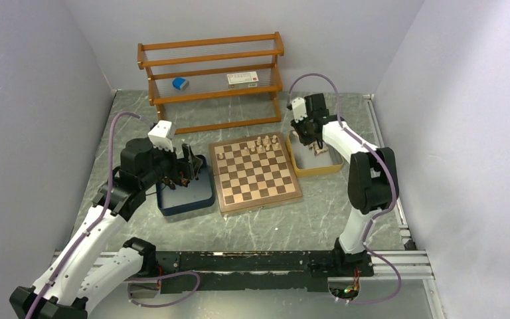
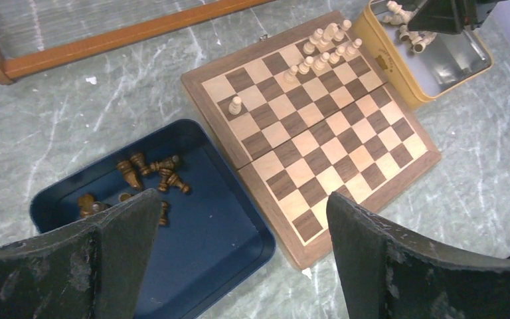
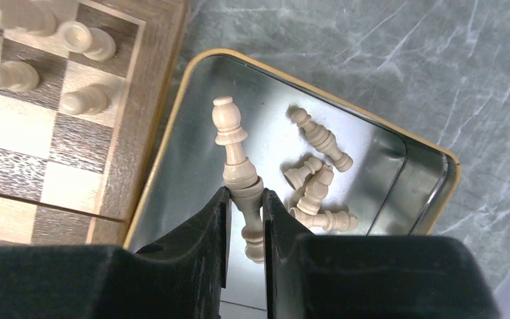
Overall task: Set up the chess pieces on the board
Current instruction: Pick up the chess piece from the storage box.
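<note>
Right gripper (image 3: 244,197) is clamped on the foot of a cream piece (image 3: 232,141), head pointing away from me, inside the yellow tray (image 3: 372,193) just beside the board (image 1: 255,174). To do this well: lift straight up clear of the loose pieces, check the piece is not skewed, then set it upright on its square. Left gripper (image 2: 240,203) is spread wide and empty over the dark pieces (image 2: 153,174) in the navy tray (image 2: 212,179). Card (image 1: 242,78) on the shelf (image 1: 209,45): print unreadable.
</note>
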`<state>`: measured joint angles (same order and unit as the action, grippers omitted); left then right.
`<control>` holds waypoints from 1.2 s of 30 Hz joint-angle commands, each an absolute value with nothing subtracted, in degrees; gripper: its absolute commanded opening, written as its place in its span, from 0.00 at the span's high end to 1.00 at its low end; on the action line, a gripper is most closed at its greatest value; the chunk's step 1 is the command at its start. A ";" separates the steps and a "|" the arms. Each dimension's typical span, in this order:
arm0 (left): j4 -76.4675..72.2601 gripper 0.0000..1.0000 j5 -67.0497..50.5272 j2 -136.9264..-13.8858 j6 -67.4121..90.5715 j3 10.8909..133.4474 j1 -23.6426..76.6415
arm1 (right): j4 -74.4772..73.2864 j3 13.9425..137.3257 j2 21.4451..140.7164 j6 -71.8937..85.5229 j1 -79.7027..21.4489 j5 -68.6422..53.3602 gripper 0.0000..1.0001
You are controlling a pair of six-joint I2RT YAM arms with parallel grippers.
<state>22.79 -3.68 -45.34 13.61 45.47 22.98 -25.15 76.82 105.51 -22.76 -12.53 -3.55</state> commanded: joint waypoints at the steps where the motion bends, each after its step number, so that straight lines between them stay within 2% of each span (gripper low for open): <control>1: 22.01 0.01 -7.02 -46.19 18.26 47.27 23.31 | -24.67 76.54 101.88 -20.88 -16.59 2.40 0.98; 3: 20.61 0.07 -8.40 -46.70 19.73 45.99 23.29 | -22.53 74.41 100.00 -20.19 -18.81 4.56 0.98; 10: 22.26 0.08 -9.80 -50.52 20.03 49.18 23.30 | -21.30 72.01 95.07 -18.45 -24.31 5.34 0.98; 13: 19.55 0.14 -13.32 -50.96 23.25 48.81 23.34 | -20.30 71.16 92.53 -17.19 -27.10 5.12 0.98; 27: 12.22 0.15 -24.77 -62.49 27.16 55.27 23.44 | -6.44 63.26 86.09 -6.31 -40.13 -10.74 0.98; 36: 12.05 0.26 -33.99 -69.72 30.03 58.35 23.58 | 1.21 58.45 81.49 -2.79 -44.43 -12.82 0.99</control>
<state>14.79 -26.61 -68.77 27.46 56.66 23.09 -5.08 59.77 84.12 -5.23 -43.38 -10.85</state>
